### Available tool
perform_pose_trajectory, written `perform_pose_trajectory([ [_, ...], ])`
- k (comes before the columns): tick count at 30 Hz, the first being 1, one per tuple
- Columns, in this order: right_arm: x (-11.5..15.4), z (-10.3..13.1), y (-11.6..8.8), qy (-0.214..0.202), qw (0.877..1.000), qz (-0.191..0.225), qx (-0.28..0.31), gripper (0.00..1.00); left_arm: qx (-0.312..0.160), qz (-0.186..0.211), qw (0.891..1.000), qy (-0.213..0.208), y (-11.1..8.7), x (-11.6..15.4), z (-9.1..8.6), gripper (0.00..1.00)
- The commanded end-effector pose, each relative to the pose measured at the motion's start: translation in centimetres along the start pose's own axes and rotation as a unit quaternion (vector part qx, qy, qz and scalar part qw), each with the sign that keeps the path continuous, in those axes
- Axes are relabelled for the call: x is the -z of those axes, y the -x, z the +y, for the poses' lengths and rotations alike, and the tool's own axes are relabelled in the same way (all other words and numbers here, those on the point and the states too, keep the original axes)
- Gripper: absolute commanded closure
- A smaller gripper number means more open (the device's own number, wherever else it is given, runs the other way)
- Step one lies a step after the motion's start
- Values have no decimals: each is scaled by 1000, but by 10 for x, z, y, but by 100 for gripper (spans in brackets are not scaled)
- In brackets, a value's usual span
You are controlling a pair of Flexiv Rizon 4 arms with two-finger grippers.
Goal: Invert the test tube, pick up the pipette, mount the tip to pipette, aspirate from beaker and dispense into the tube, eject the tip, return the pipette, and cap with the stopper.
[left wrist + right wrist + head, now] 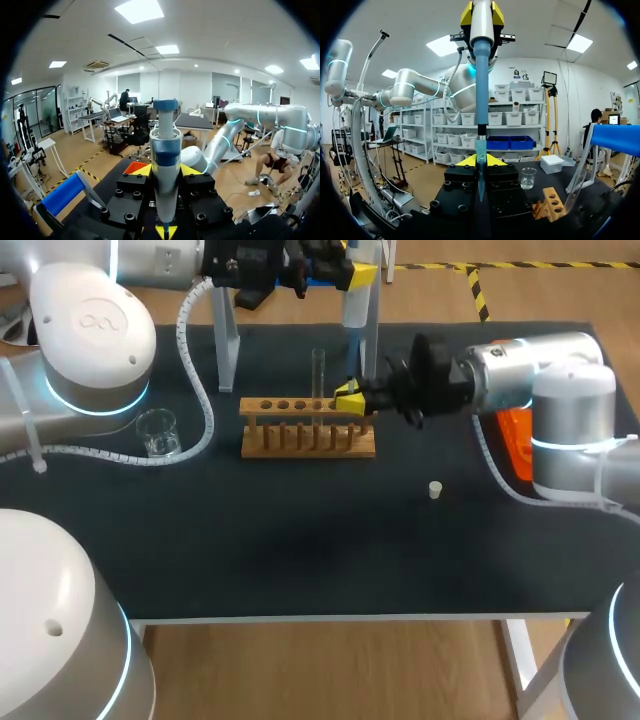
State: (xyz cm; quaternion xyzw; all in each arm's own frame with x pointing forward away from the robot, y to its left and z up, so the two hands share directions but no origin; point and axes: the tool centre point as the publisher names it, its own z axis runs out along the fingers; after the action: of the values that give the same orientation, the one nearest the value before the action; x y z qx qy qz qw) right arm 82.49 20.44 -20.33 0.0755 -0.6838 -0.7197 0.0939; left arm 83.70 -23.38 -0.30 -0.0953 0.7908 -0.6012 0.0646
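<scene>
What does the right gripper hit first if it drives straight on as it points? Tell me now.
Probably the pipette tip, hanging from the pipette in the left gripper, already between the right gripper's fingers. Depth is unclear. The wooden rack lies off to one side.

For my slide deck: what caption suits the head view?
Left gripper grips the pipette; right gripper holds the pipette tip; test tube standing in the wooden rack, beaker and stopper nearby.
</scene>
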Motion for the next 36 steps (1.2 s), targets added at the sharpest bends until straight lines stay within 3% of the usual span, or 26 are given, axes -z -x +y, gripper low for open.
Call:
perform_pose_trajectory([
  [1,0,-1,-1,0,1000,-2,0,100,-1,1,1000,-1,1,1,1,100],
  [16,-1,20,2,1,1000,4,26,100,-1,1,1000,-1,1,1,1,100],
  [25,0,0,1,-19,1000,4,24,100,-1,1,1000,-1,1,1,1,100],
  [36,0,4,3,-18,1000,2,25,100,-1,1,1000,-1,1,1,1,100],
])
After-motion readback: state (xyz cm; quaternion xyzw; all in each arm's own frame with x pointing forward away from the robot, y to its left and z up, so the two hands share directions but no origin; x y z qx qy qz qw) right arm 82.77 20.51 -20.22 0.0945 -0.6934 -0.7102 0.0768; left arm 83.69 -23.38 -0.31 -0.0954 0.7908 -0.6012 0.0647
